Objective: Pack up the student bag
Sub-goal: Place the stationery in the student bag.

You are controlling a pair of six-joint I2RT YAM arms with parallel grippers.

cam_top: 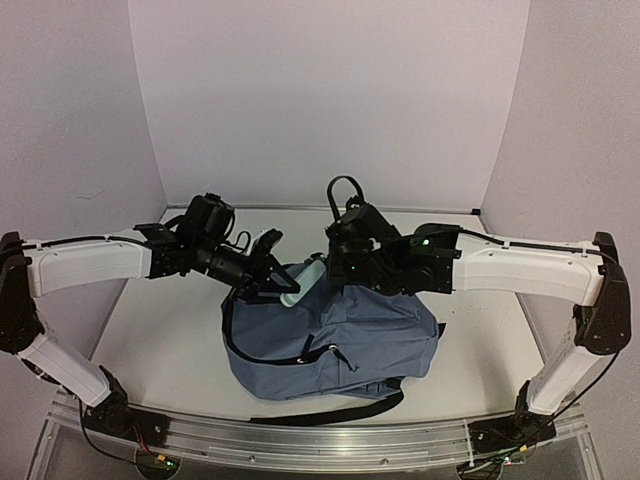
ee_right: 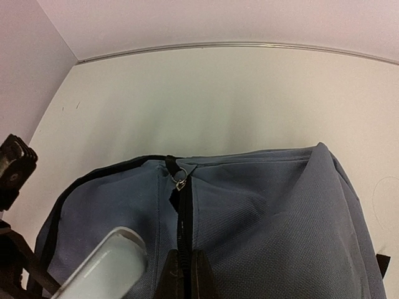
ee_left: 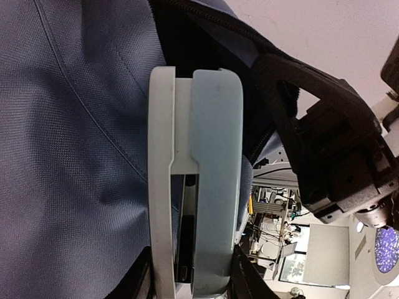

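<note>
Smooth pale-blue stapler (ee_left: 215, 156), woven slate student bag (cam_top: 345, 340)

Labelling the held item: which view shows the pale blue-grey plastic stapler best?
Left wrist: the pale blue-grey plastic stapler fills the frame, side-on, both halves and the dark slot clear. Top external shows only a small pale sliver against the slate-blue fabric backpack. Right wrist catches just its rounded end at the bottom left.

White arm shells (cam_top: 90, 265), black joints (cam_top: 12, 300), thin black cables (cam_top: 90, 238)
</note>
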